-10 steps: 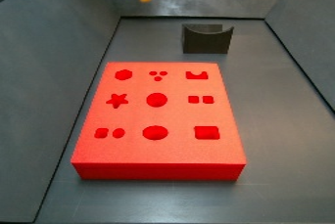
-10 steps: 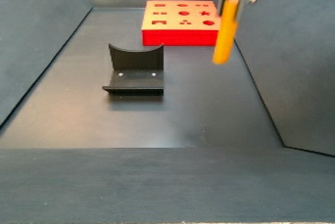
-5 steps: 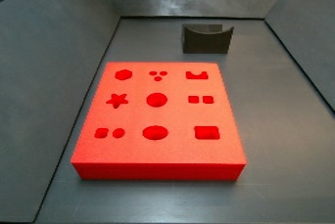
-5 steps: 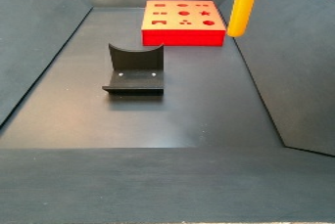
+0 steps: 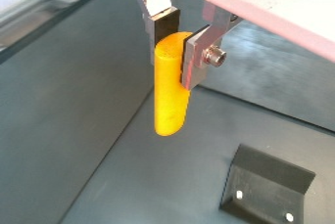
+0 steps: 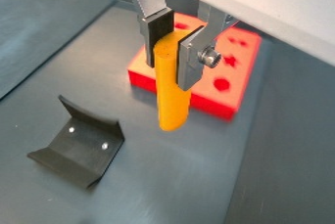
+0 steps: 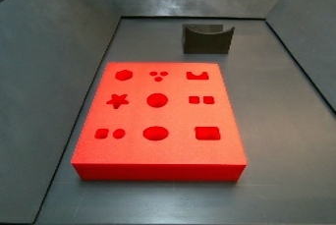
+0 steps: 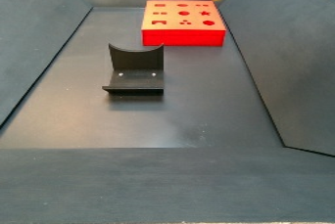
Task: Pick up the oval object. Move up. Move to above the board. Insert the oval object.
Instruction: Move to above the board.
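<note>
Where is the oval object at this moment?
The oval object hangs upright, clamped in the claw, high above the floor; in a wrist view the board lies behind it.

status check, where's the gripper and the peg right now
Gripper high above floor, shut on slim orange-yellow oval peg, hanging upright. Large red board on floor, recesses bare, peg not yet inserted. Dark grey notched block apart from board, not in way.

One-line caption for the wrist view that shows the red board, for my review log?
Gripper holds the orange-yellow peg upright above the floor, with the red board behind and the dark fixture beside.
</note>
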Robot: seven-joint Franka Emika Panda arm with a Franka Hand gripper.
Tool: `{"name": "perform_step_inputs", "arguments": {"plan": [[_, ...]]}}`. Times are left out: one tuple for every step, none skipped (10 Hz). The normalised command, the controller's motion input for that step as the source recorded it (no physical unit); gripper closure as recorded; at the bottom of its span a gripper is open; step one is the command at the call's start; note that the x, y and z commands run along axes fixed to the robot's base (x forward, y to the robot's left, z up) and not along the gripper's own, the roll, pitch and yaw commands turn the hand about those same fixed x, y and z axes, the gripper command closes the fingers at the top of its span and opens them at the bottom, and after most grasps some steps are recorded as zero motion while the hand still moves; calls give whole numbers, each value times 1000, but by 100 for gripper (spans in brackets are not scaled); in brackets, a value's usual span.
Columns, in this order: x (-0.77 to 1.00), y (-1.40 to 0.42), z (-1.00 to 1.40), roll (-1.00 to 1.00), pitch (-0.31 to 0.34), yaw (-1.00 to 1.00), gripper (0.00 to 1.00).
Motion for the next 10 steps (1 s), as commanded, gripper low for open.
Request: {"name": "perform_step_inputs", "arguments": {"plan": [[218, -1000, 226, 21, 233, 1000, 100], [223, -1000, 226, 9, 223, 871, 100], [235, -1000, 225, 36, 179, 526, 100], [242, -1000, 227, 28, 143, 329, 100], [250, -1000, 227, 27, 119, 166, 100], [259, -1000, 228, 14, 109, 116, 100], [275, -1000, 231, 24, 109, 54, 100], [308, -1000, 234, 17, 122, 11, 100], [271, -787, 186, 17, 124, 12, 100], [202, -506, 119, 25, 118, 14, 100]]}}
